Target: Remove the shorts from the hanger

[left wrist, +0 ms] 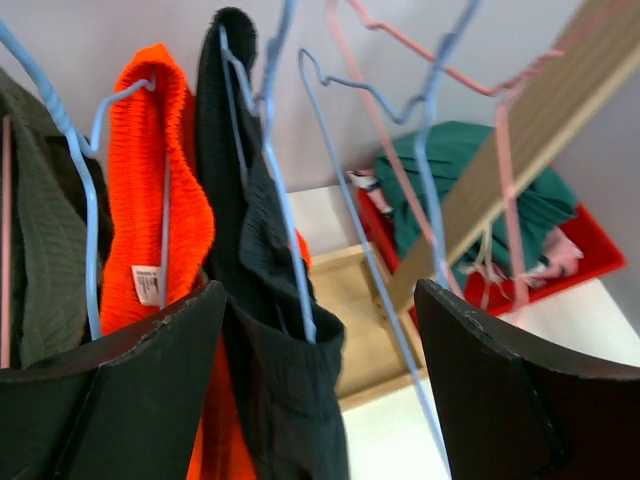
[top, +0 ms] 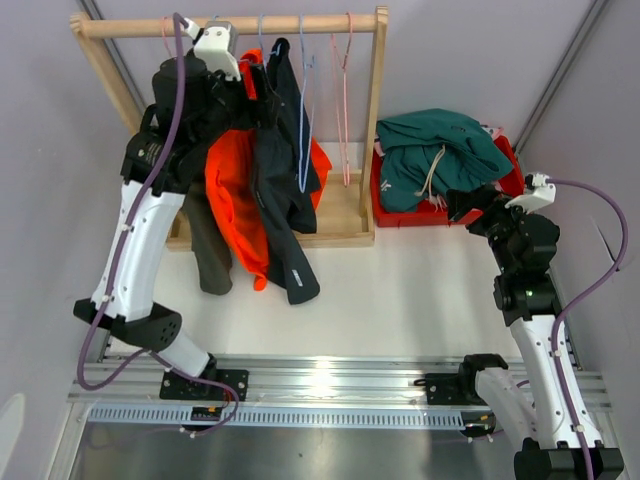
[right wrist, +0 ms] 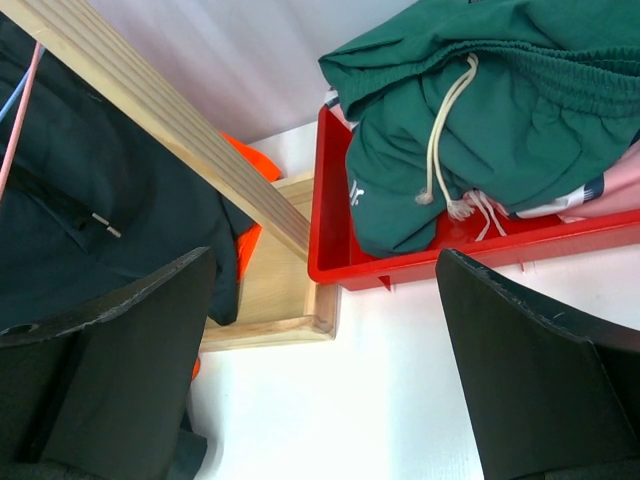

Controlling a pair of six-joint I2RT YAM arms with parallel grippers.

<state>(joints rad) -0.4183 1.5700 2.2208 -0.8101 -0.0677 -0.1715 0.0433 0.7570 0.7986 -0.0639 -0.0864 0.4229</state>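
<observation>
Now the left gripper (left wrist: 320, 400) is wide open up at the wooden rack (top: 130, 27) at 11 o'clock, right by the hanging navy shorts (left wrist: 270, 330). The orange shorts (left wrist: 150, 200) and green shorts (left wrist: 40, 250) hang beside them. The right gripper (right wrist: 325, 370) is wide open too, near the red bin (right wrist: 330, 200) at 2 o'clock, where the teal shorts (right wrist: 520, 110) lie

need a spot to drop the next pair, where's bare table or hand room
Bare white table lies in front of the rack base and red bin. The rack's right end holds only empty hangers. Crowded: its middle, with olive shorts, orange shorts, navy shorts; the bin, heaped with teal shorts.
</observation>
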